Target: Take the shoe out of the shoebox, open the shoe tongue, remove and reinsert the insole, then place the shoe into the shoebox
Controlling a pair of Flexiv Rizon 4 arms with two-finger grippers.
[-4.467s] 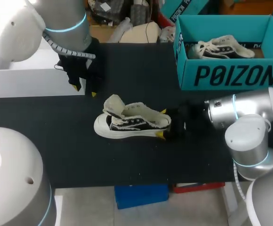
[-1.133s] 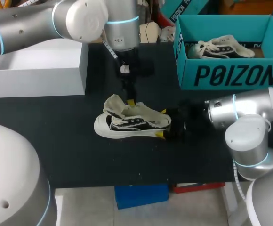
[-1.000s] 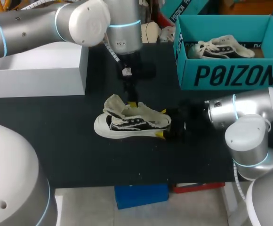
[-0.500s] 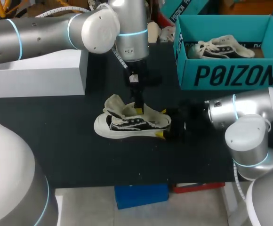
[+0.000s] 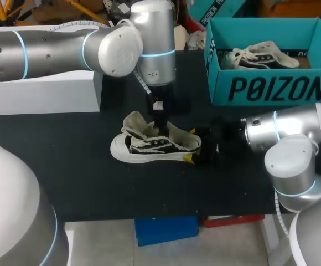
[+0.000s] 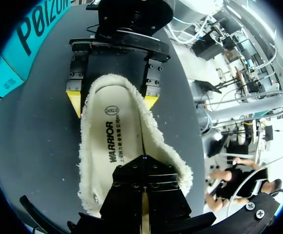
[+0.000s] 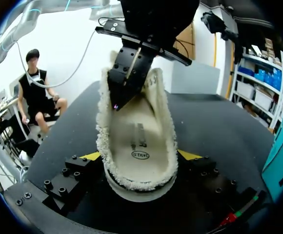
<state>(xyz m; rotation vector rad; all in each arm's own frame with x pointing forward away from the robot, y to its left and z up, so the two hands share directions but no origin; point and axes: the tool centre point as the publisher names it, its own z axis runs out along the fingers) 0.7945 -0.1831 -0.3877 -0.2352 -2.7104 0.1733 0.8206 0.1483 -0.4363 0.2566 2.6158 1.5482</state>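
You have two shoes in view. One shoe (image 5: 155,145) lies near the middle of the black table (image 5: 83,183), toe to the left and heel to the right. Its fleecy tongue (image 5: 135,123) is folded out over the toe end. The second shoe (image 5: 260,57) sits inside the single teal shoebox (image 5: 271,86) at the far right of the table. One white box (image 5: 44,91) stands at the far left, well apart from both shoes. Both of your arms are at the middle shoe. Your right gripper (image 5: 191,145) comes in from the right and clamps the heel, one yellow tip against the heel's far side and one against its near side, so the fingers stand fairly wide and are holding the shoe. Your left gripper (image 5: 160,123) hangs down from the far side into the shoe's opening, just right of the folded tongue. Its two black fingers (image 6: 144,195) are pressed together with only a thin line between them. Their yellow tips are hidden inside the shoe, over the toe half of the one cream insole (image 6: 114,129). You cannot tell whether they pinch the insole or merely touch it. The insole lies flat in the shoe, ringed by the fleece lining.
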